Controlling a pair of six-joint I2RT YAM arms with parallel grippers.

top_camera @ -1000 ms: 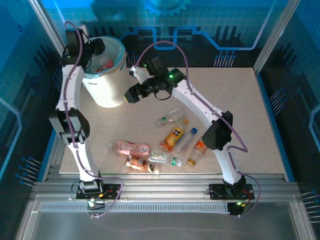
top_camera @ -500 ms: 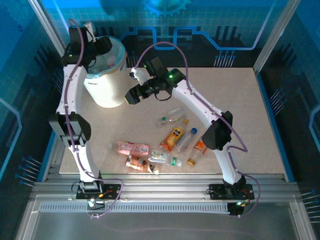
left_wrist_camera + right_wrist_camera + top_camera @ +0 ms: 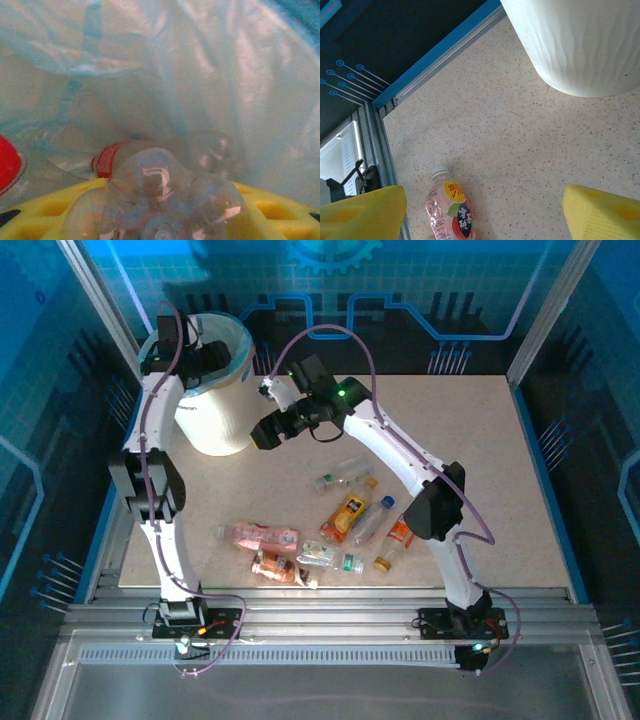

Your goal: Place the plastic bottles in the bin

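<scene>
Several plastic bottles [image 3: 348,515] lie on the table [image 3: 480,460], on the near side of the bin [image 3: 212,425]. The right gripper [image 3: 260,432] hangs just beside the bin, wide open, with nothing in it. The left gripper [image 3: 212,360] is over the bin's mouth. A clear bottle [image 3: 160,195] sits between its yellow fingers [image 3: 35,212], inside the bin's bag [image 3: 225,75]. I cannot tell if they squeeze it.

The table [image 3: 520,150] is matt and speckled, the bottle [image 3: 160,200] glossy clear plastic.
</scene>
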